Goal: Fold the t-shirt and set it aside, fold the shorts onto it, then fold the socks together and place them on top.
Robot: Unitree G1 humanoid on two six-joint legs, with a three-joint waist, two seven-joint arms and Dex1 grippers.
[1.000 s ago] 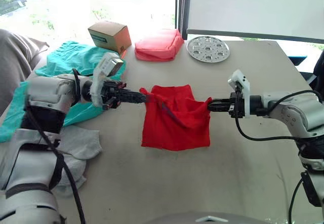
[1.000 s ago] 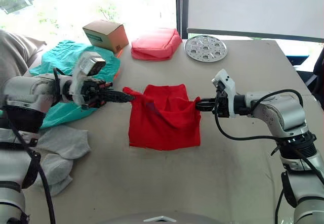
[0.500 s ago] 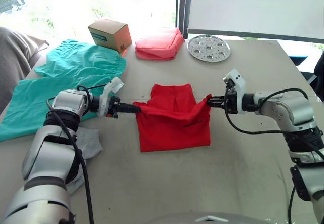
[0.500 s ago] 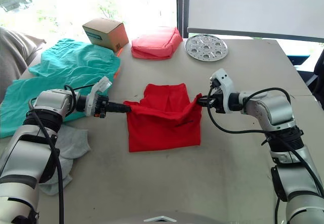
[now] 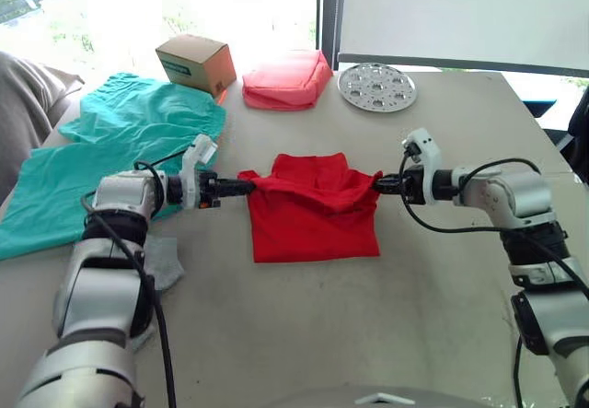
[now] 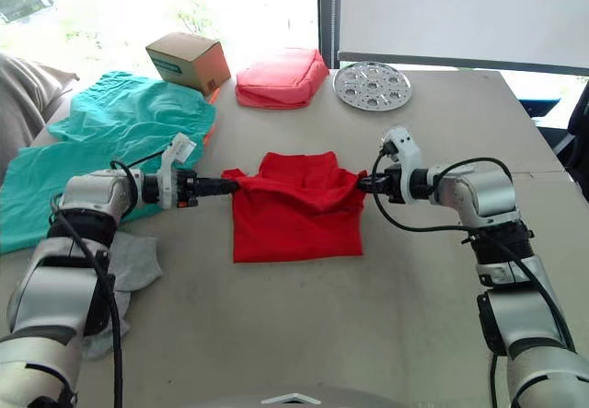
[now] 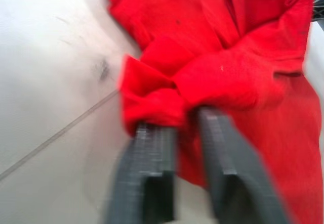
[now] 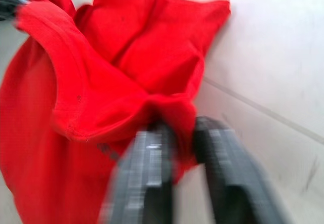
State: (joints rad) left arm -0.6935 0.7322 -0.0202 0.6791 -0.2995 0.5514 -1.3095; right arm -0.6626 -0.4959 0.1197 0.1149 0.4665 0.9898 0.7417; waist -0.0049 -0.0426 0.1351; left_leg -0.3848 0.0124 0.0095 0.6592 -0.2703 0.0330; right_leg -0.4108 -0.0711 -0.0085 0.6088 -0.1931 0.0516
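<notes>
Far left of the table (image 5: pixel 442 334): the shorts (image 5: pixel 110 141) lie spread flat, untouched, with the socks (image 5: pixel 161 265) nearer the front edge beside the left arm, both waiting their turn. A cardboard box (image 5: pixel 195 63) sits behind the shorts, clear of the work.

Left gripper (image 5: pixel 247 187): fingers opening to let go of the left upper corner of the t-shirt (image 5: pixel 313 224); the left wrist view shows a bunch of red cloth still between them. Held low, just over the table, as the edge is set down and let go.

Centre: the t-shirt is already a rough rectangle on the table, its lower part flat, its upper edge lowered and stretched between the two grippers. Both grippers are opening low over the table, which suggests laying that edge down and letting it go is the step in hand.

Right gripper (image 5: pixel 376 184): opening at the right upper corner, cloth still between its fingers in the right wrist view.

Behind: a pink pouch (image 5: pixel 287 78) and a perforated metal disc (image 5: pixel 377 87), well apart from the shirt.
</notes>
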